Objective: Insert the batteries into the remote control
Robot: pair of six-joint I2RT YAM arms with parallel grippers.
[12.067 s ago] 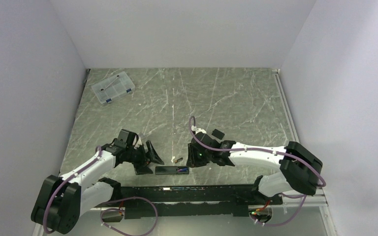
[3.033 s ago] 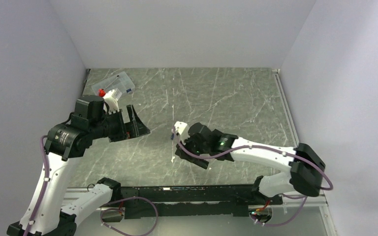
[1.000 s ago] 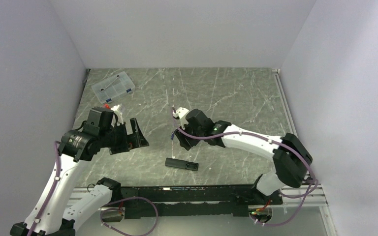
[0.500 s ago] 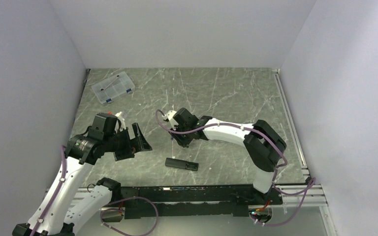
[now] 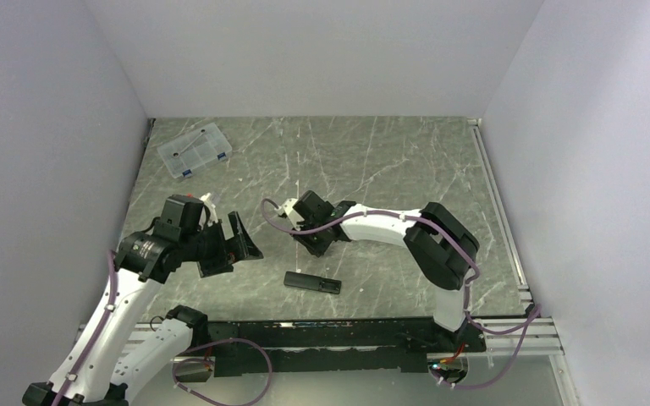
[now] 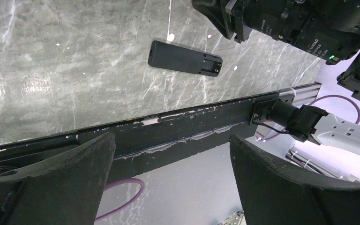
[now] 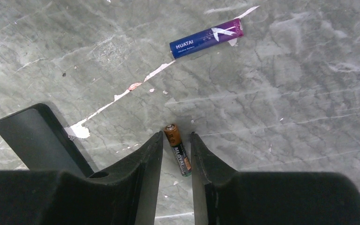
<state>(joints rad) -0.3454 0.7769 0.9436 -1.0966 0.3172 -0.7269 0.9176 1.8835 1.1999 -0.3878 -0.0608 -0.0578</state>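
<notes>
Just now: right tool (image 7: 176, 136) swung left, narrowed round copper-tipped battery (image 7: 177, 149) (grip unclear); left tool (image 6: 171, 139) gaped wide, empty; pickup looked imminent.

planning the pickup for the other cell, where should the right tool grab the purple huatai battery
Grip the purple battery across the middle of its barrel, coming straight down from above and closing on its two long sides. It lies flat on the table with bare surface along both sides, and its round ends look too small to pinch.
</notes>
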